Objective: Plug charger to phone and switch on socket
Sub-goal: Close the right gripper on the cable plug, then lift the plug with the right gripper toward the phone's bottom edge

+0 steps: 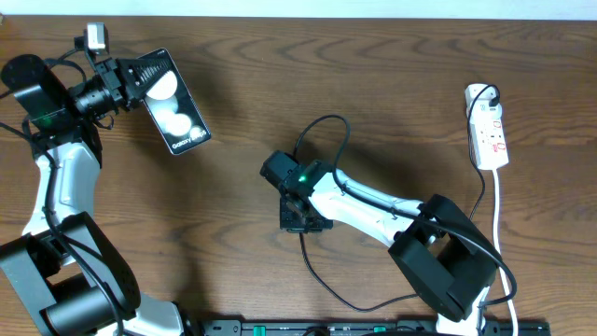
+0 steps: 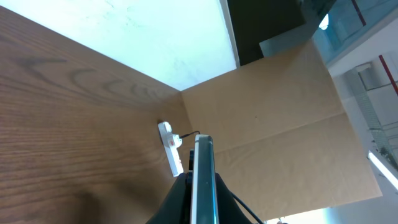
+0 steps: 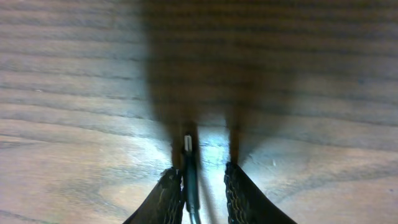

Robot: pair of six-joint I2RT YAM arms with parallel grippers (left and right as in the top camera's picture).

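Note:
My left gripper [image 1: 131, 82] is shut on the phone [image 1: 173, 105], a black slab with round white reflections, held off the table at the far left. In the left wrist view the phone [image 2: 203, 177] shows edge-on between the jaws. The charger [image 1: 326, 119], a thin black cable, loops across the table's middle. My right gripper [image 1: 300, 213] points down at the table over the cable's end. In the right wrist view the plug tip [image 3: 188, 144] lies between the fingers [image 3: 169, 194], against the left one, with a gap to the right one. The white socket [image 1: 488, 131] lies at the far right.
The socket's thick white cord [image 1: 498, 215] runs down the right side toward the front edge. In the left wrist view the socket [image 2: 171, 152] lies far off, before a brown cardboard wall [image 2: 273, 118]. The right arm's base [image 1: 443, 261] stands at the front right.

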